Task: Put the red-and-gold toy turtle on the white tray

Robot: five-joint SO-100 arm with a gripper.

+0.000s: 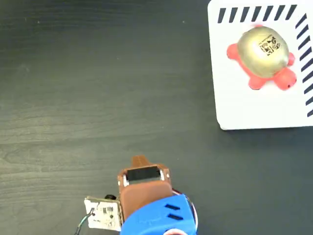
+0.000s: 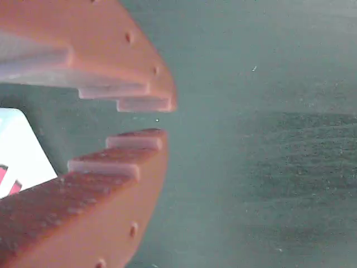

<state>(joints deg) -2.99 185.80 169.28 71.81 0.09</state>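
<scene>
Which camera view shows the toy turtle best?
The fixed view: the whole red-and-gold toy turtle lies there on the white tray. The wrist view shows only a small red bit at its left edge, perhaps the turtle.

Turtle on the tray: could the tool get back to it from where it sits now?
Probably yes. The red-and-gold toy turtle lies uncovered on the white tray, with only bare table between it and the empty tool. Whether the arm stretches that far is unclear.

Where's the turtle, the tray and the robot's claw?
turtle (image 1: 264, 51): fixed view, on its gold shell.
tray (image 1: 254, 110): fixed view, bare white part.
gripper (image 2: 149, 119): wrist view, gap between fingertips.
</scene>
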